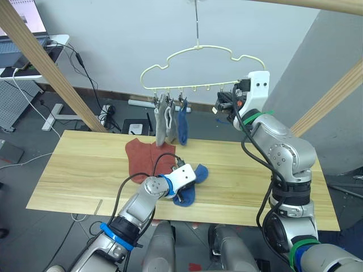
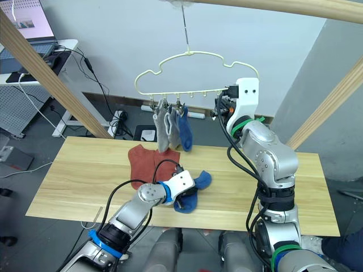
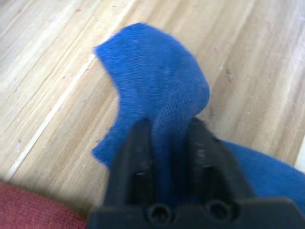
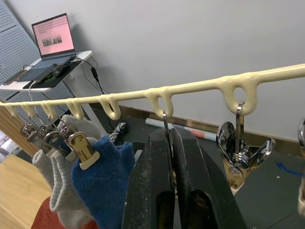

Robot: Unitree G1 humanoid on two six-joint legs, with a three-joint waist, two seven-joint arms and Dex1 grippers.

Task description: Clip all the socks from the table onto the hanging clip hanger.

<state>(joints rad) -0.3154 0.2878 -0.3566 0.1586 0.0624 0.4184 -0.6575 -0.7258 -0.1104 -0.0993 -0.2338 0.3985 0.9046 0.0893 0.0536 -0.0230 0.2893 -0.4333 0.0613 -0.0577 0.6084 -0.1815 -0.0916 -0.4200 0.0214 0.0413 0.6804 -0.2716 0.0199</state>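
Observation:
A blue sock (image 1: pixel 191 190) lies near the front middle of the table (image 1: pixel 85 170). My left gripper (image 1: pixel 181 195) is shut on a raised fold of this blue sock (image 3: pixel 152 81). Rust-red socks (image 1: pixel 144 156) lie flat just behind it. The clip hanger (image 1: pixel 193 86) hangs above the table's far edge. Two grey socks (image 1: pixel 164 122) and one blue sock (image 1: pixel 182 124) are clipped at its left end. My right gripper (image 1: pixel 220 105) is up at the hanger's right end. In the right wrist view its fingers (image 4: pixel 147 181) are shut on a metal clip (image 4: pixel 165 121).
Thick wooden poles slant up at the left (image 1: pixel 51 68) and right (image 1: pixel 334 99) of the table. A free clip (image 4: pixel 240 152) hangs beside the held one. A laptop (image 1: pixel 22 22) on a side stand and floor cables (image 1: pixel 102 113) lie beyond the table.

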